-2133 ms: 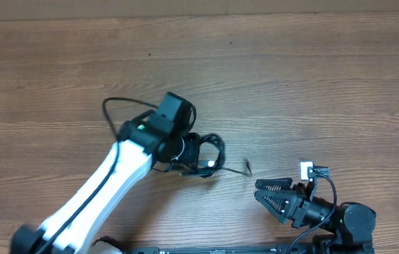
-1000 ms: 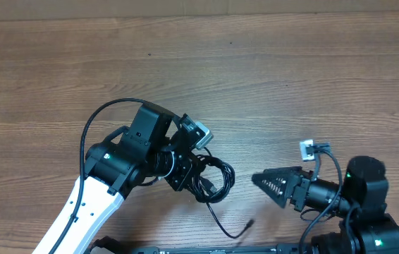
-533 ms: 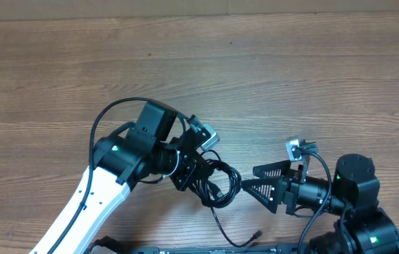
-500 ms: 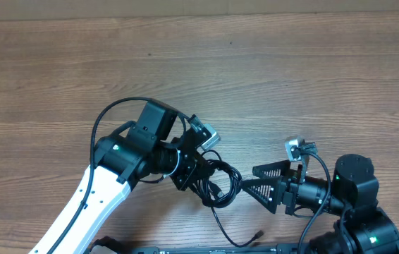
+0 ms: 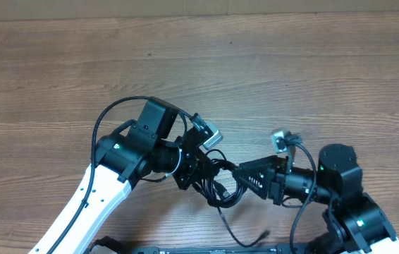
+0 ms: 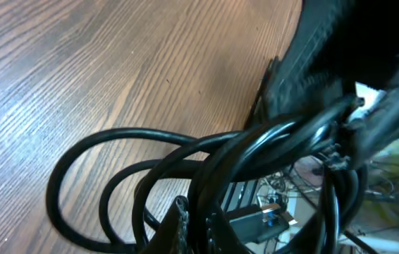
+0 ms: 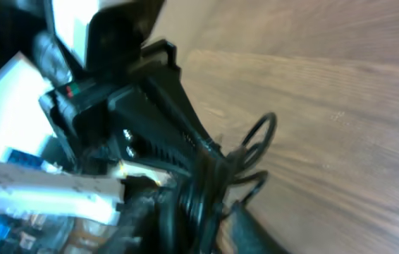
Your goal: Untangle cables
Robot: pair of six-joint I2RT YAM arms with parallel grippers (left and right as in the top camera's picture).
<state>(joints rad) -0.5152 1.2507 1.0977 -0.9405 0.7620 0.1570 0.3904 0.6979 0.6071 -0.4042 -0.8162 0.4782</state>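
The cables (image 5: 222, 189) are thin black cords coiled in a small bundle between my two grippers, near the table's front. One loose tail runs down to a small plug (image 5: 261, 233). My left gripper (image 5: 203, 180) is shut on the bundle and holds it well above the wood. In the left wrist view the loops (image 6: 115, 166) fan out to the left of the jaws (image 6: 192, 224). My right gripper (image 5: 242, 178) reaches in from the right. In the blurred right wrist view its fingers (image 7: 203, 220) straddle the bundle, with loops (image 7: 254, 144) sticking out beyond them.
The wooden table (image 5: 270, 77) stretches bare to the back and both sides. The white left arm (image 5: 97, 201) crosses the front left. The right arm's base (image 5: 358, 212) sits at the front right, with its thick fixed wire (image 5: 312, 201).
My right gripper has moved left from the table's right front until its fingers reach the bundle. My left gripper has swung the bundle right and toward the front; the tail now trails below.
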